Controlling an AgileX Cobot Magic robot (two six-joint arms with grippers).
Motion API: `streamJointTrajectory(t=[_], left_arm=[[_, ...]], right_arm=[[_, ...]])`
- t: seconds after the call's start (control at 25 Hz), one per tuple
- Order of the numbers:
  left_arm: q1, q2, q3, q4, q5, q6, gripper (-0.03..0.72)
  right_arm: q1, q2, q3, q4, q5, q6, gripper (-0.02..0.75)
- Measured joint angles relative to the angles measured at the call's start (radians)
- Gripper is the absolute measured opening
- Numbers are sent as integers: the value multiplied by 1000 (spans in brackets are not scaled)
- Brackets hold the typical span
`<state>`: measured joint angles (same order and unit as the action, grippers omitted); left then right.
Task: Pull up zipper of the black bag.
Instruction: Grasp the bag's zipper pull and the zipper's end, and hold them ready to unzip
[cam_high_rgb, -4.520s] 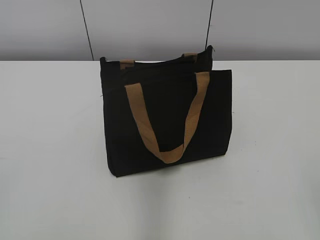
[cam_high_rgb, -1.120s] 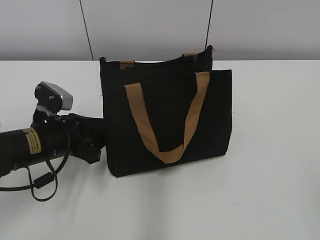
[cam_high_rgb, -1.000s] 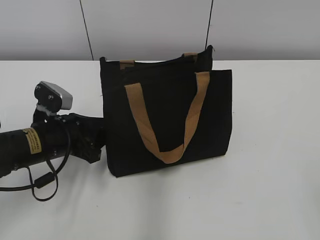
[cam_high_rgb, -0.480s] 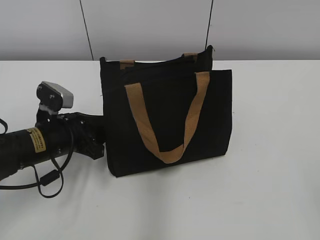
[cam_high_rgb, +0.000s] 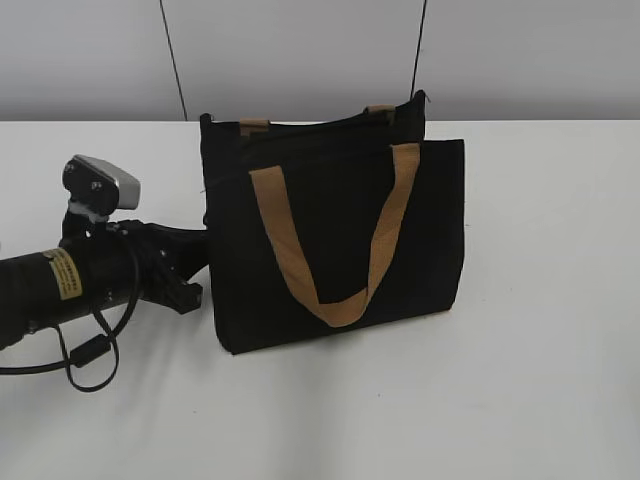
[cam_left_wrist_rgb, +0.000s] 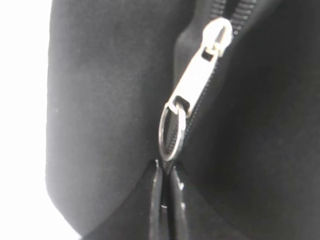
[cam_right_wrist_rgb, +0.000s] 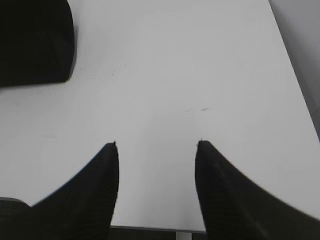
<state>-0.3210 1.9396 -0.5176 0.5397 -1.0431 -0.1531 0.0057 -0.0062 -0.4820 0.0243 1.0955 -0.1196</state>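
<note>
The black bag (cam_high_rgb: 440, 220) stands upright on the white table (cam_high_rgb: 530, 380), its tan strap handle (cam_high_rgb: 340, 305) hanging down the front. My left gripper (cam_high_rgb: 204, 258) is pressed against the bag's left end. In the left wrist view the zipper (cam_left_wrist_rgb: 205, 60), a silver slider with a round ring pull (cam_left_wrist_rgb: 171, 134), lies on black zipper tape. My left gripper (cam_left_wrist_rgb: 167, 167) is closed to a thin slit, its tips pinching the ring's lower rim. My right gripper (cam_right_wrist_rgb: 156, 145) is open and empty over bare table, a corner of the bag (cam_right_wrist_rgb: 30, 40) at its upper left.
A grey panelled wall (cam_high_rgb: 300, 50) runs behind the table. The left arm's black body and loose cable (cam_high_rgb: 90, 360) lie over the table's left part. The table's right edge (cam_right_wrist_rgb: 300, 85) shows in the right wrist view.
The left arm came in from the left and reached the bag's left end. In the last half second it shifted slightly left and up. The bag stays upright.
</note>
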Motion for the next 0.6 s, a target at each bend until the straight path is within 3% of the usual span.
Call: streamJointTrajectory(t=[0.6], left_arm=[[0, -485, 67, -42, 357, 0, -8]], right_arm=[[0, 0, 0, 0, 0, 0, 390]])
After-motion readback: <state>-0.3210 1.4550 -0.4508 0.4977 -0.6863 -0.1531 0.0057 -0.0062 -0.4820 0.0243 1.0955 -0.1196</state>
